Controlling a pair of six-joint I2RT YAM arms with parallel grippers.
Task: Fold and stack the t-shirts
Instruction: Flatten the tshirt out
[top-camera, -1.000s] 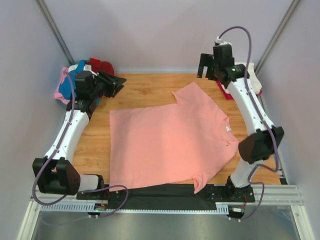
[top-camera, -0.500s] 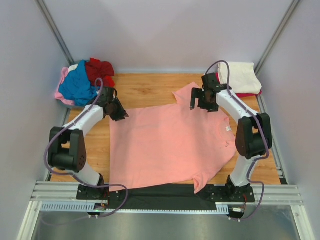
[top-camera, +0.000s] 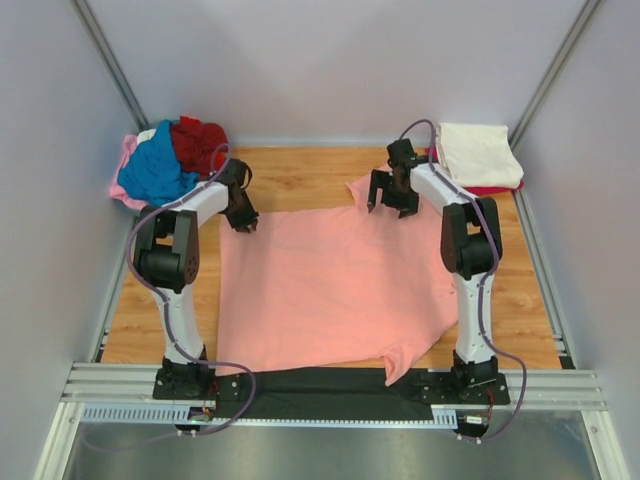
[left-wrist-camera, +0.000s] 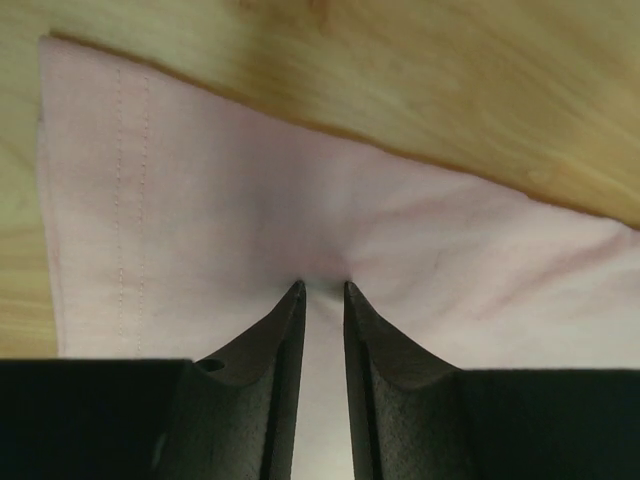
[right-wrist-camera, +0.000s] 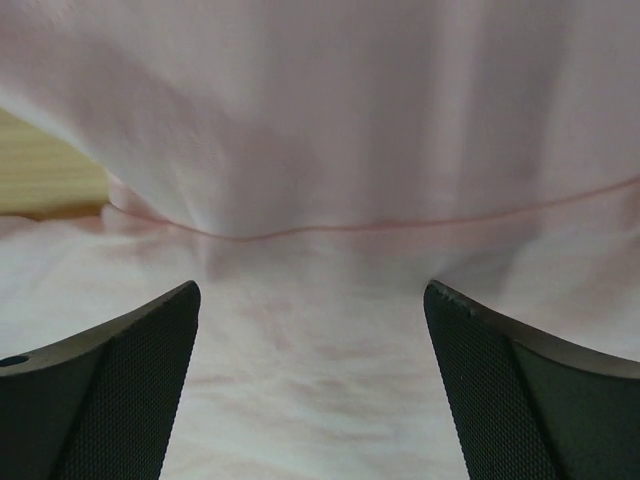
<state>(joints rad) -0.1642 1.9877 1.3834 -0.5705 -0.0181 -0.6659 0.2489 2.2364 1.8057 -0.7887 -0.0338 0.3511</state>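
Observation:
A salmon-pink t-shirt (top-camera: 330, 290) lies spread flat over most of the wooden table (top-camera: 300, 170). My left gripper (top-camera: 243, 222) is down on the shirt's far left corner. In the left wrist view its jaws (left-wrist-camera: 322, 288) stand almost together, with a ridge of pink cloth (left-wrist-camera: 200, 200) gathered between the tips near the stitched hem. My right gripper (top-camera: 388, 205) rests on the far sleeve. In the right wrist view it (right-wrist-camera: 312, 290) is wide open, its fingertips (right-wrist-camera: 150, 320) pressing the cloth just below a seam.
At the back left corner is a loose pile of a blue shirt (top-camera: 155, 170), a dark red shirt (top-camera: 197, 140) and a pale pink one (top-camera: 122, 170). A folded cream shirt (top-camera: 478, 152) lies on a dark red one (top-camera: 492, 187) at the back right. Grey walls enclose the table.
Both arms have swung down from above the back corners onto the far edge of the salmon-pink shirt. The left jaws have narrowed onto the cloth; the right jaws have stayed wide.

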